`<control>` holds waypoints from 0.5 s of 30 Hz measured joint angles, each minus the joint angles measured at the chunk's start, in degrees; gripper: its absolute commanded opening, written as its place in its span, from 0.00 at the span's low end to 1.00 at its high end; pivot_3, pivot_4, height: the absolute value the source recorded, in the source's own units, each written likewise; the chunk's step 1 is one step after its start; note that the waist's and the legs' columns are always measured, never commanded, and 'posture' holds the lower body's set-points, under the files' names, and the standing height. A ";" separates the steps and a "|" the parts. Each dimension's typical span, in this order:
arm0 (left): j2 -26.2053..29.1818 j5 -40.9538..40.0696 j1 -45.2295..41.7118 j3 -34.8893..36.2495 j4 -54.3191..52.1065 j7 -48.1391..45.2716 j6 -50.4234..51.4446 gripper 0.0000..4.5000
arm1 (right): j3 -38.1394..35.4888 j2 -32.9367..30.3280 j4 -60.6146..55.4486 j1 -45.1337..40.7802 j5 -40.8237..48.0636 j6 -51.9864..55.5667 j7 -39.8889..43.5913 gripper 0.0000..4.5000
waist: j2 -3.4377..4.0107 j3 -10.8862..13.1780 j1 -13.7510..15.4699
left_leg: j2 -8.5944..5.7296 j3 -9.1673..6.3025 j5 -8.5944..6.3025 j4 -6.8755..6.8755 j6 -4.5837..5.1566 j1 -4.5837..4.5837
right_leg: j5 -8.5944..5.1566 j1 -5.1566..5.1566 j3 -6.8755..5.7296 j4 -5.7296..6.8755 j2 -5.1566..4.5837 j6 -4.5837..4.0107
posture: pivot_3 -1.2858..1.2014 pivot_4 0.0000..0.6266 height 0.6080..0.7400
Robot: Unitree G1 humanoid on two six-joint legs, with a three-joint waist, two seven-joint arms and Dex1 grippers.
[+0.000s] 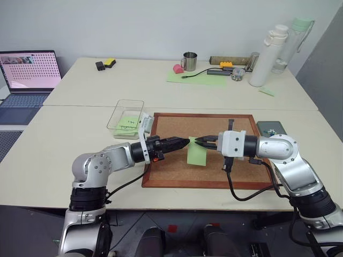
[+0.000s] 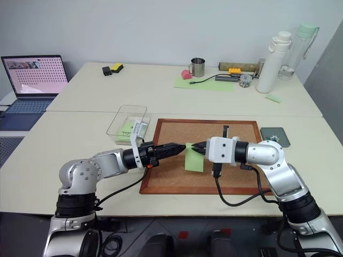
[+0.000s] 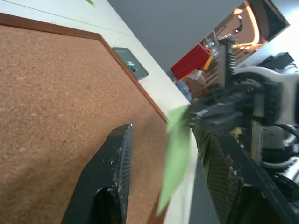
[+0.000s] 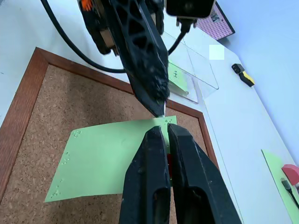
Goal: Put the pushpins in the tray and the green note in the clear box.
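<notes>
Your right pincer (image 1: pixel 199 141) was clamped on the green note (image 1: pixel 196 153), which hung above the corkboard (image 1: pixel 177 160); your left pincer (image 1: pixel 185 142) stood half open beside it, holding nothing.

A plain light green note (image 1: pixel 196 153) hung between two black grippers, left (image 1: pixel 182 142) and right (image 1: pixel 202 141), above a speckled tan cork board (image 1: pixel 177 160) framed in reddish-brown wood. Nearby sat a transparent clear box (image 1: pixel 126 113) holding scribbled green notes (image 1: pixel 128 124), and a dark grey tray (image 1: pixel 272 128). The table (image 1: pixel 64 144) was cream; a laptop screen (image 1: pixel 29 69) showed a pink dotted pattern.
</notes>
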 measured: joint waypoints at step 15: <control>-2.91 -0.94 0.43 -2.64 -1.15 -0.39 -0.55 0.45 | -0.28 2.07 -4.48 -3.62 2.74 6.45 -0.24 0.00 | 0.00 0.00 0.06 | 0.00 -0.01 0.00 0.00 0.00 0.00 | 0.00 0.00 -0.01 0.00 0.01 0.00 | 0.52 0.24 1.00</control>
